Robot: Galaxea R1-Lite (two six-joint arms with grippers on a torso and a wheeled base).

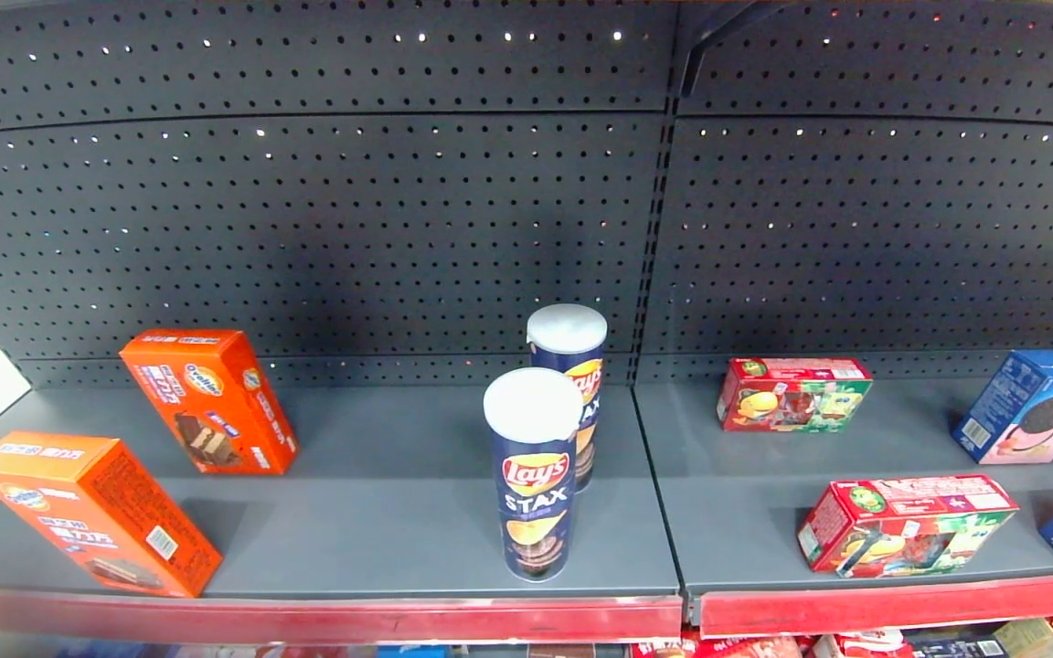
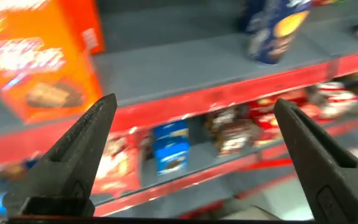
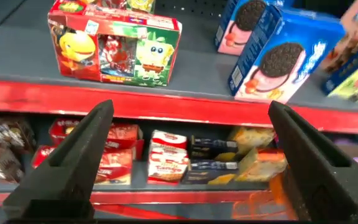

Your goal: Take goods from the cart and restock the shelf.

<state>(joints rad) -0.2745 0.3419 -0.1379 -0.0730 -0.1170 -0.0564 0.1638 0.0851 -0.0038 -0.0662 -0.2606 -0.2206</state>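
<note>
Now, shelf (image 1: 380,512) holding two upright chip cans (image 1: 534,475), orange boxes (image 1: 207,402) alongside.

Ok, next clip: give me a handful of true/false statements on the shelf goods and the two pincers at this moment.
1. The front can and the rear can both stand upright on the shelf. True.
2. Two orange boxes sit to the left of the cans. True.
3. The left pincer grips an orange box. False: it is open and empty.
4. The red boxes lie to the left of the cans. False: they lie to the cans' right.
5. The right pincer is open and holds nothing. True.
</note>
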